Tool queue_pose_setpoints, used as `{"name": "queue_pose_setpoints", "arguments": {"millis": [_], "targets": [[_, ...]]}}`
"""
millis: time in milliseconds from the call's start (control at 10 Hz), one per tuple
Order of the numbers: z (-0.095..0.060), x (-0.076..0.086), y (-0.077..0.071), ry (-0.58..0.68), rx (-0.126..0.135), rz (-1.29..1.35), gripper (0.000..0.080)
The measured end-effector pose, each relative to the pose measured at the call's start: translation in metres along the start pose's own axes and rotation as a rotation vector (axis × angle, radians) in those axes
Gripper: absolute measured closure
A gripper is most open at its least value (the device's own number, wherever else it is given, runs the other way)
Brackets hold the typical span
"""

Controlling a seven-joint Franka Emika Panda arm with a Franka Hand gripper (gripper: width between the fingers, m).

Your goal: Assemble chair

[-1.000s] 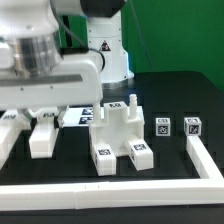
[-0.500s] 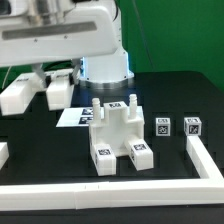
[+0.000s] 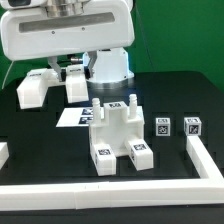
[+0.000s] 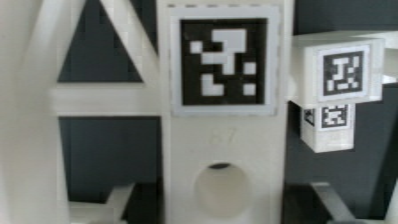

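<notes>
1. The chair is in loose pieces. The main part (image 3: pixel 117 138), a blocky white piece with two pegs standing up and two tagged feet, stands just in front of the marker board (image 3: pixel 72 117), on its camera side in the exterior view.
2. Two small tagged cubes (image 3: pixel 162 126) (image 3: pixel 192 126) sit side by side near the board, on the exterior view's right, apart from the main part.
3. My wrist view is filled by a cross-braced frame (image 4: pixel 222 135) with a large tag (image 4: pixel 226 58) and an oval hole (image 4: pixel 217 185). A small tagged part (image 4: pixel 342 90) sits just beside it. The exterior view shows the frame hanging in the gripper, above the board's left end.
4. The gripper (image 3: pixel 53 95) hangs clear of the table above the board's end on the exterior view's left, with a narrow gap between its fingers. It clamps the frame. The frame shows between the fingers from outside, and it sits very close in the wrist view.
5. My reading is that the step in hand is bringing the frame to the main part. I would keep the grip closed and watch that the frame moves with the wrist.
6. With the frame held, I would keep it square, centre it over the pegs and lower it slowly. A tilted approach would likely jam on one peg.
7. I would travel high over the board and stay on the main part's side of the cubes, since a nudge could knock them out of place.
8. The rail (image 3: pixel 110 185), beyond the main part from the board, is out of the way.
</notes>
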State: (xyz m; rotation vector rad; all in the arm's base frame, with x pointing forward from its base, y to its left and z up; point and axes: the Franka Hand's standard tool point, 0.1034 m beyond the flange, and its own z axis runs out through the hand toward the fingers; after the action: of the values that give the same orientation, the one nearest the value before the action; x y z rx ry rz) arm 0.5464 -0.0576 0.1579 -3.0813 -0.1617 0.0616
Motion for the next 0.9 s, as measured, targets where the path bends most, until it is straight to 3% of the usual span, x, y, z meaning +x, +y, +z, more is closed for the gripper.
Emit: {"name": "queue_pose_setpoints", "arguments": {"millis": [100, 300, 400, 900], "targets": [[-0.007, 0.001, -0.021, -0.008, -0.052, -0.077, 0.0515], [-0.018, -0.002, -0.079, -0.016, -0.086, -0.141, 0.0515], [-0.010, -0.007, -0.091, -0.028, -0.084, -0.163, 0.0515], [-0.002, -0.014, -0.092, -0.042, -0.083, -0.171, 0.0515]]}}
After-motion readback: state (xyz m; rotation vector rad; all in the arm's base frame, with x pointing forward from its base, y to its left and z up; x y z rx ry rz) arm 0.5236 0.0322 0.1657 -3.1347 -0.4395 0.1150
